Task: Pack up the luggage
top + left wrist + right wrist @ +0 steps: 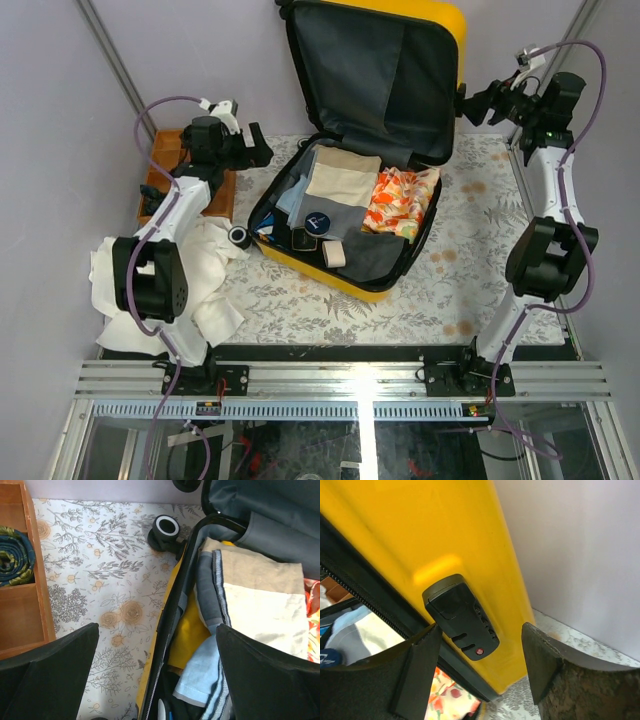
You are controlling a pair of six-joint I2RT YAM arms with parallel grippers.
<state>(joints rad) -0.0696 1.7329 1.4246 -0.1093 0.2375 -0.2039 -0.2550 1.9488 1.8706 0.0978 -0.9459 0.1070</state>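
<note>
Suitcase (372, 78) open, clothes (343, 184) inside | left gripper (157, 645) spread, empty, suitcase edge beneath | right gripper (480, 635) spread, empty, combination lock (462, 615) just ahead

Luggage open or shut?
Open. Lid of the luggage stands raised at the back, lining exposed, folded clothes visible in the base.

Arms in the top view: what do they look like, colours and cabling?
The left arm and right arm have white links between chunky black joints, each trailing a looping purple cable. The left pincer and right pincer are black with blunt wedge fingers.
</note>
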